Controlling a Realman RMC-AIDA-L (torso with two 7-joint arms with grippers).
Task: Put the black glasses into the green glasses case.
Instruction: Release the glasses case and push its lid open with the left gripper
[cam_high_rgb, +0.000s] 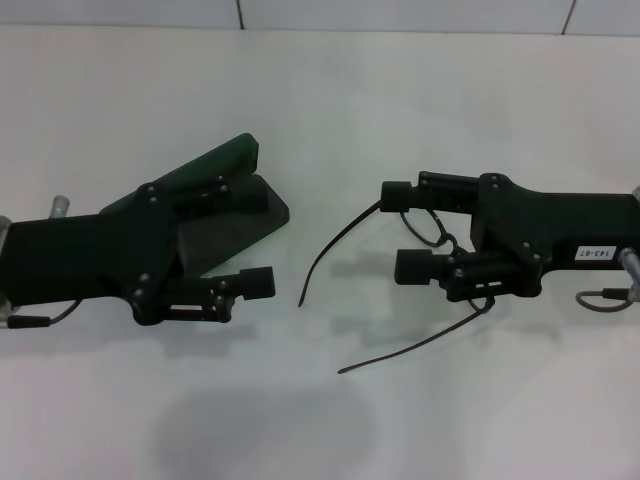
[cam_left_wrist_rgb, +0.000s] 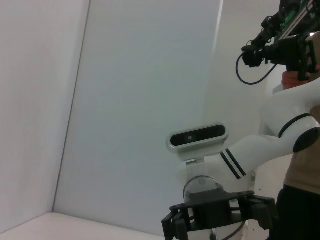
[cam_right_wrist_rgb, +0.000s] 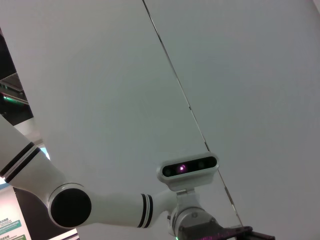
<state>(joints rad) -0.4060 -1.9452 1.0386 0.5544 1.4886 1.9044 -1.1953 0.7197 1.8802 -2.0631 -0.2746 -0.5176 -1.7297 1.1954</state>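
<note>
— Green case (cam_high_rgb: 232, 160) lying open under left gripper (cam_high_rgb: 255, 236), fingers spread wide. Steadying it?
— No. Right gripper (cam_high_rgb: 408, 228) apart above black glasses (cam_high_rgb: 425, 225) on table (cam_high_rgb: 320, 90), arms pointing caseward.

I see the dark green hard glasses case (cam_high_rgb: 225, 160) with dark grey lining, under my matte black left gripper (cam_high_rgb: 245, 235). Thin black-framed glasses (cam_high_rgb: 430, 228) lie below my black right gripper's (cam_high_rgb: 405, 228) fingers, on the plain white table (cam_high_rgb: 320, 90).
</note>
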